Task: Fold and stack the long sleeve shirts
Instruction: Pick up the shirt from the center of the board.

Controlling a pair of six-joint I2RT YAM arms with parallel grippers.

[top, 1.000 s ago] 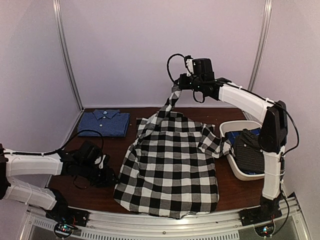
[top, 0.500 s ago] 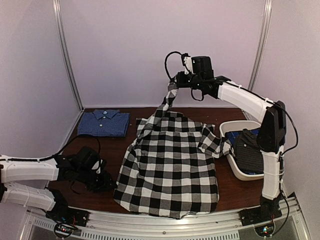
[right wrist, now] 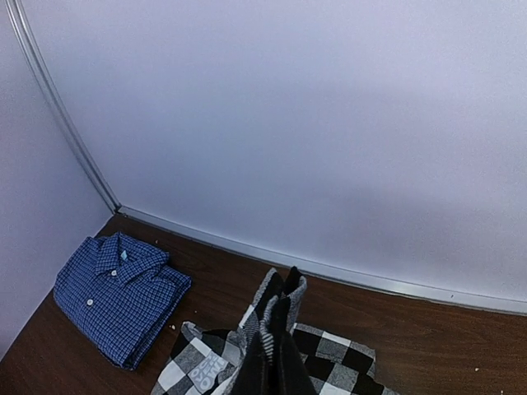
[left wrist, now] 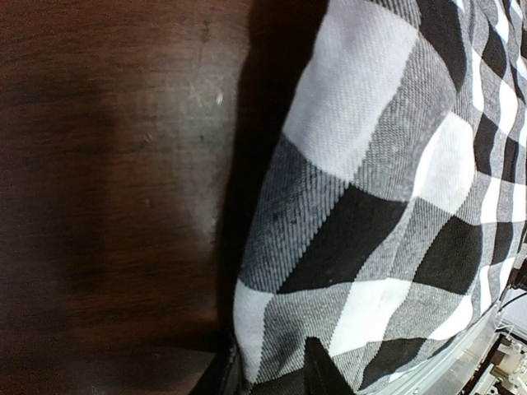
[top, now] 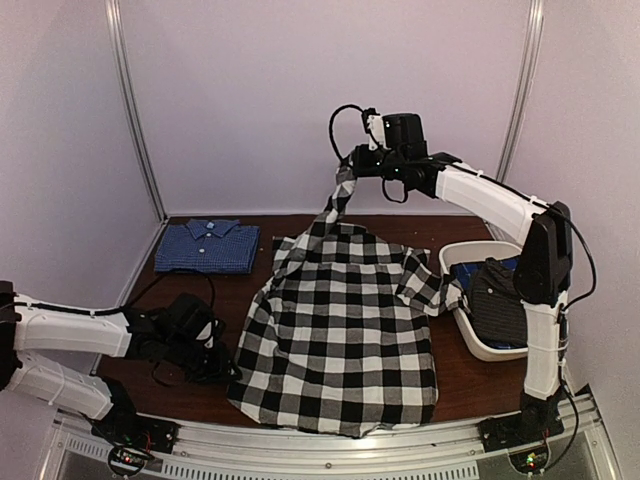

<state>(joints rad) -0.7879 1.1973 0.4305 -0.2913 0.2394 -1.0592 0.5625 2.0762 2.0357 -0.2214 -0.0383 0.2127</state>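
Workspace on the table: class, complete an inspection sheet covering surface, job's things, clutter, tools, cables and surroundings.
Surface: dark wood table.
Job's things: checked shirt spread out, one sleeve lifted; blue shirt folded far left; dark dotted shirt in white basket.
Clutter: the basket, at right.
Tools: right tool shut on the sleeve; left tool at the checked shirt's near-left hem, grip unclear.
Cables: black cable looping over the right wrist.
Surroundings: plain white walls.
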